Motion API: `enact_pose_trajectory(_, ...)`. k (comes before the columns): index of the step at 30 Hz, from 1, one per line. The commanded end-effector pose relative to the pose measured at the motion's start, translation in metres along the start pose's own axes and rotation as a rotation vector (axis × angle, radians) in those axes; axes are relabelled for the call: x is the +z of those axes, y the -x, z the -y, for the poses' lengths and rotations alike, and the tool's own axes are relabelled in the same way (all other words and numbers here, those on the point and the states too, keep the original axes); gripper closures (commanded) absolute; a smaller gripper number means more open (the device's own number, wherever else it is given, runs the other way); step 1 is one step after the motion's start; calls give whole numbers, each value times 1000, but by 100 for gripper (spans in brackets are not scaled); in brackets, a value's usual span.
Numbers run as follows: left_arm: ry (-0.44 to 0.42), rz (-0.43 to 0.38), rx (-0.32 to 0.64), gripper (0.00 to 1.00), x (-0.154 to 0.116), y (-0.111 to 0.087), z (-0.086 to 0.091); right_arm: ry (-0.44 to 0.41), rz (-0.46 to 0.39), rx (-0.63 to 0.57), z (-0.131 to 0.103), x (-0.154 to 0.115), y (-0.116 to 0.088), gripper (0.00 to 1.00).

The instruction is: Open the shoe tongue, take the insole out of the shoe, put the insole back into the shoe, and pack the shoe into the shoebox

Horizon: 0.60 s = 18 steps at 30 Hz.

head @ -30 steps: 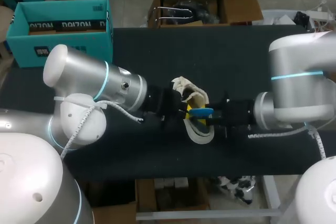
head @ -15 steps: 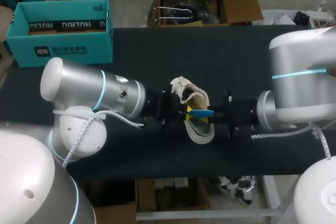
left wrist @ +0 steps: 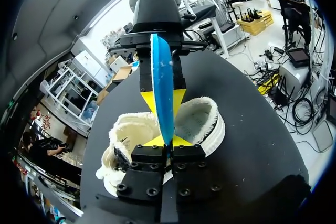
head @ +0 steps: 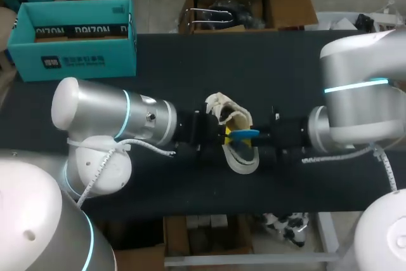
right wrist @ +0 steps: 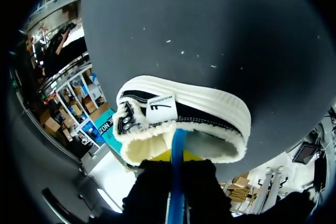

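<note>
The table (head: 190,61) has a matte black top, lightly speckled with pale flecks, evenly lit.

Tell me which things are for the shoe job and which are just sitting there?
For the job: shoe, blue insole, teal shoebox, left gripper, right gripper.
Just there: the black table, brown cardboard boxes around it.

Shoe (left wrist: 198,120) lining fleecy, cream; insole (left wrist: 161,77) smooth blue; table (head: 190,61) matt black; shoebox (head: 117,61) teal cardboard
</note>
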<state>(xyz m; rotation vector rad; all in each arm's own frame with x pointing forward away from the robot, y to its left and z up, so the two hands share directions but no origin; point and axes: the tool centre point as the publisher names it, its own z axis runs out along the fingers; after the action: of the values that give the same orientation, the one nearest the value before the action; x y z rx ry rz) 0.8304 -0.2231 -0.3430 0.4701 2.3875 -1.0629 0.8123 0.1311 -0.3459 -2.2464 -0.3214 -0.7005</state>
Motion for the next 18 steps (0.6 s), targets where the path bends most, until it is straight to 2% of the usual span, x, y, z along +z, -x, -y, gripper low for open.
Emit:
enact_pose_trajectory(1, 20, 1, -10, 100, 6, 4, -4, 8, 25, 15, -10, 3, -5, 100)
enact_pose_trajectory(4, 16, -4, -22, 100, 7, 5, -6, 3, 22, 15, -11, 3, -4, 100)
enact_pose_trajectory(13, -19, -48, -26, 100, 1, -2, 3, 33, 11, -9, 6, -10, 0, 100)
enact_pose_trajectory(14, -20, -52, -26, 97, 1, -2, 3, 30, 0, -17, 7, -11, 1, 100)
enact_pose_trajectory(15, -20, -54, -26, 77, 1, -3, 4, 27, -8, -23, 8, -12, 2, 100)
enact_pose_trajectory(16, -19, -55, -26, 67, 1, -3, 4, 29, -11, -25, 8, -13, 3, 100)
enact_pose_trajectory(18, -12, -55, -25, 64, 1, -3, 4, 24, -23, -38, 9, -14, 4, 100)
